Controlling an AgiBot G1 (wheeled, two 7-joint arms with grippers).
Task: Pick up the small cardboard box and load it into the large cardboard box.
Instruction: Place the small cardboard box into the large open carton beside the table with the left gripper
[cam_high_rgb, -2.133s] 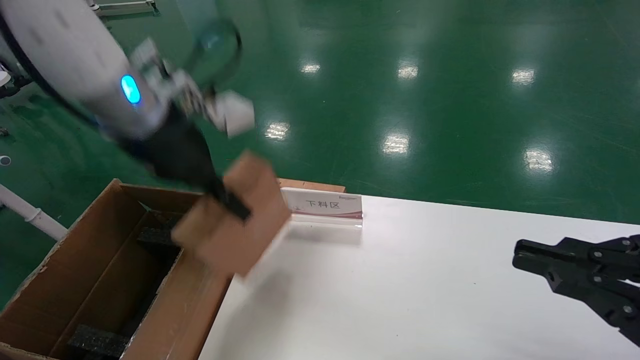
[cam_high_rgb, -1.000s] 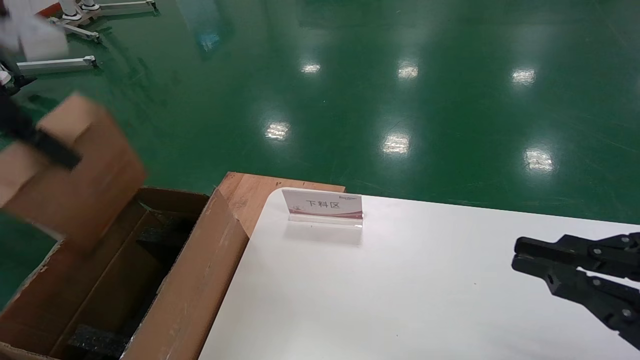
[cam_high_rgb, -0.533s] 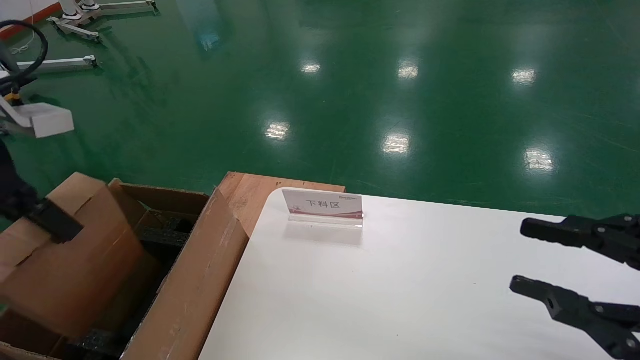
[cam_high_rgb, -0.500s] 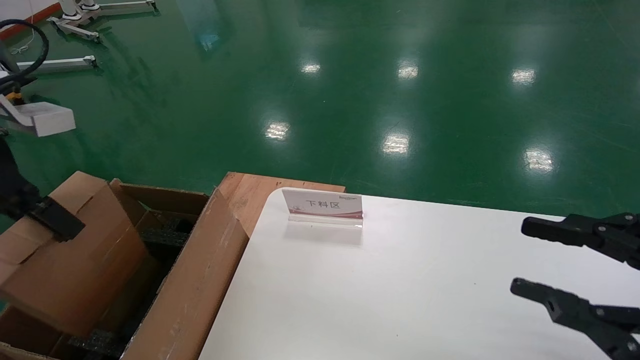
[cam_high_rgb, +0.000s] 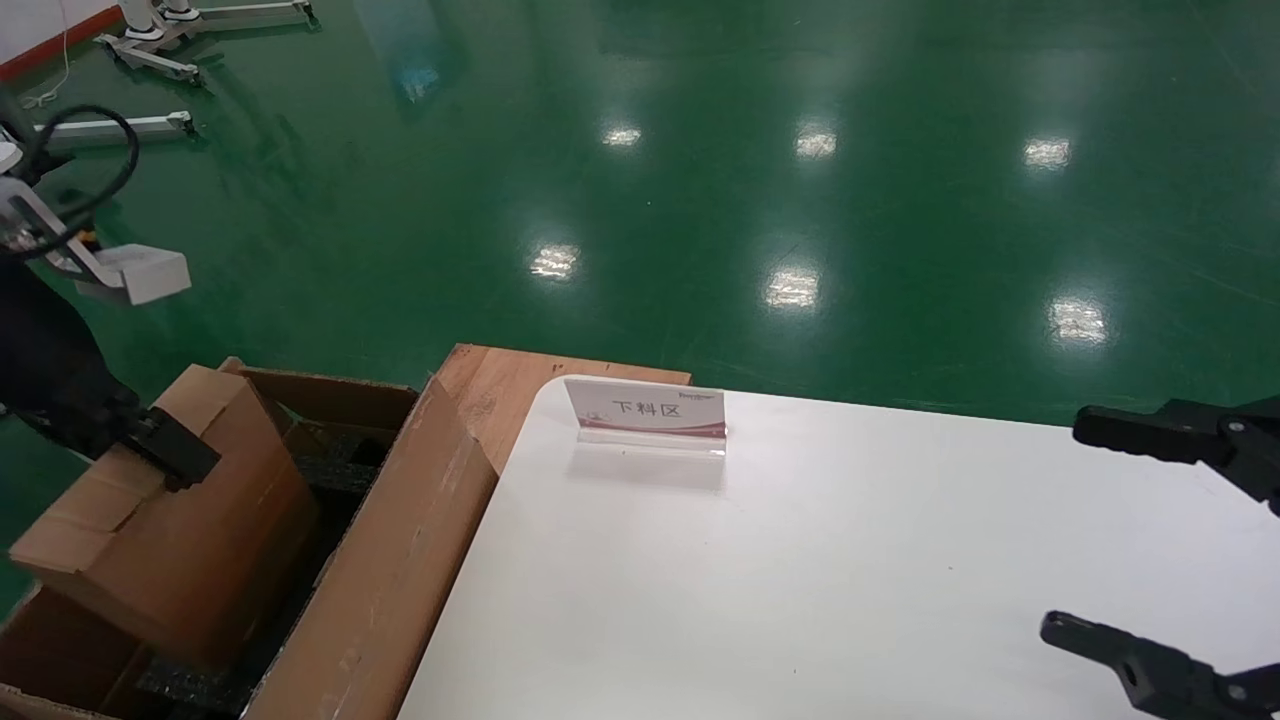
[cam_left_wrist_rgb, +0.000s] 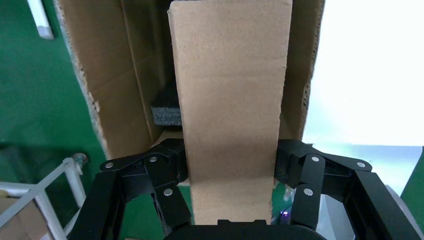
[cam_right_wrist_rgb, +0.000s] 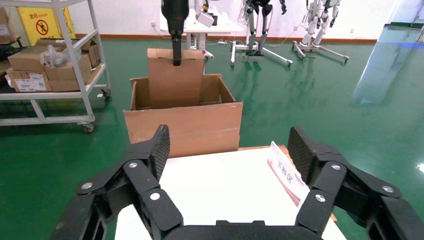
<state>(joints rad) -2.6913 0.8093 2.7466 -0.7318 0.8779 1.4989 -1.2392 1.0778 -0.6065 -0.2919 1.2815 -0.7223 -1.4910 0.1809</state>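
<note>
The small plain brown cardboard box (cam_high_rgb: 170, 530) stands tilted, partly inside the large brown corrugated carton (cam_high_rgb: 380, 580), clamped by the left tool (cam_left_wrist_rgb: 231, 175). The right tool (cam_right_wrist_rgb: 227, 165) rests spread wide at the white desk (cam_high_rgb: 800, 580).

Glossy green floor (cam_high_rgb: 800, 180) with reflected ceiling lights. White table (cam_high_rgb: 800, 580) carries a small placard (cam_high_rgb: 647, 410) with red band near its far edge. Right wrist view: white wall with orange baseboard, metal shelving rack (cam_right_wrist_rgb: 60, 65) holding cardboard boxes, yellow sign (cam_right_wrist_rgb: 42, 22), white workbench, 2 humanoid robots on stands (cam_right_wrist_rgb: 290, 20).
</note>
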